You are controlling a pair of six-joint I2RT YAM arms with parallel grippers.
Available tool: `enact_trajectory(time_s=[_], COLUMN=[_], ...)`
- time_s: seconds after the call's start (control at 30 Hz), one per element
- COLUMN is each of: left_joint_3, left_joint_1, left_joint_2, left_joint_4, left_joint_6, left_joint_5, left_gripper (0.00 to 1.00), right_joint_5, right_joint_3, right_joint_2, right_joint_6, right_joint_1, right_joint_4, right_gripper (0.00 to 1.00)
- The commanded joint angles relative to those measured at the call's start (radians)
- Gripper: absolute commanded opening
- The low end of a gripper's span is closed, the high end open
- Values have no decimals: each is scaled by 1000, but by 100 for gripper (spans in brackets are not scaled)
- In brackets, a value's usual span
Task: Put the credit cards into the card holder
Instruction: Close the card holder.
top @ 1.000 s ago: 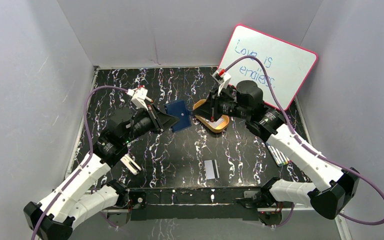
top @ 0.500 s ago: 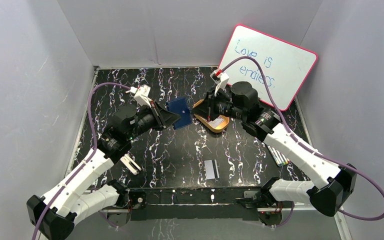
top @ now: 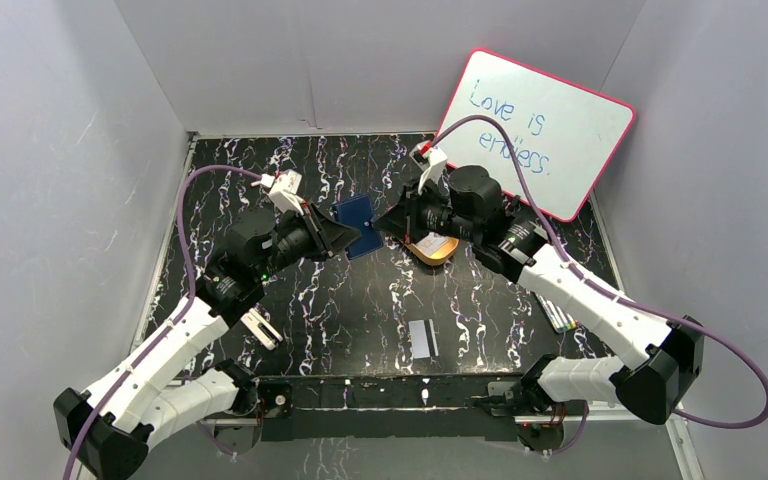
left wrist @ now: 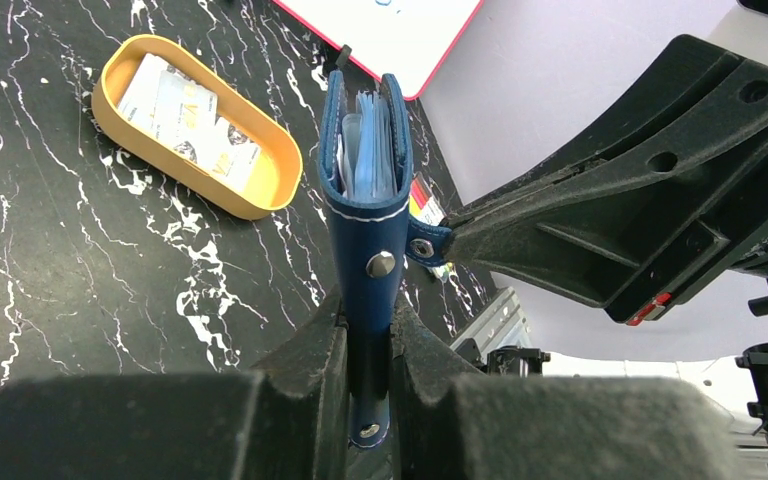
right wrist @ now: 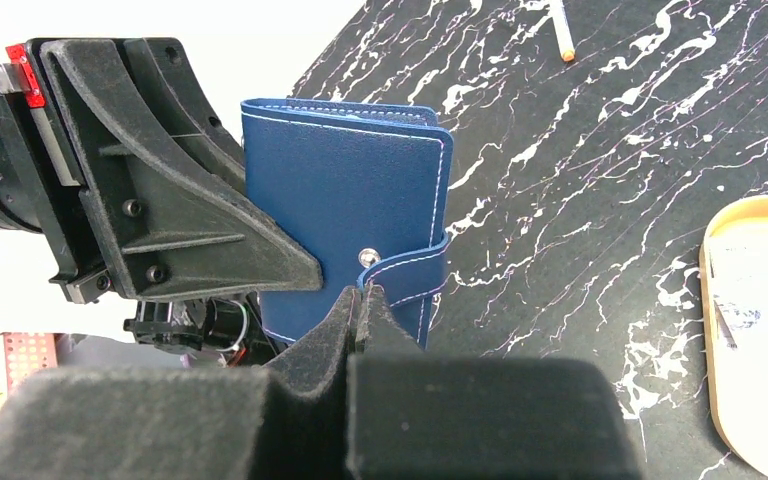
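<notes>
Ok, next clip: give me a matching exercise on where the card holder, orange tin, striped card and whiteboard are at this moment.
Things:
1. card holder
2. orange tin
3. striped card
4. whiteboard

Places or states:
A. leaning against the wall at the far right
B. lying flat by itself near the arm bases
C. clamped on edge in the left gripper
D. sitting on the table with cards inside

Pairs: 1-C, 2-D, 3-B, 4-A
</notes>
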State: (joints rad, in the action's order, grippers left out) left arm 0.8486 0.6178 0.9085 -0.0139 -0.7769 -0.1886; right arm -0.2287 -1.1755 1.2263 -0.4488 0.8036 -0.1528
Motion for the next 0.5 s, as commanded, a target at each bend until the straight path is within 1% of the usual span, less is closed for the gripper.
enact_trajectory(time_s=[0.0,0.2,0.47], left_joint_3=[37,33,34], left_joint_1=[7,10,13], left_joint_2=[-17,-19,-20], left_joint_4=[46,45,45], left_joint_6=[14,14,14], left_joint_5=[19,21,18], left_gripper=[0,0,0], right_joint_5=[29,70,53], right_joint_3=[-43,-24,-32], right_joint_2=[-5,-14,3], right_joint_6=[-22,-50,-68], right_joint_1=[13,16,16], right_joint_4=[54,82,100], right_gripper=[0,0,0])
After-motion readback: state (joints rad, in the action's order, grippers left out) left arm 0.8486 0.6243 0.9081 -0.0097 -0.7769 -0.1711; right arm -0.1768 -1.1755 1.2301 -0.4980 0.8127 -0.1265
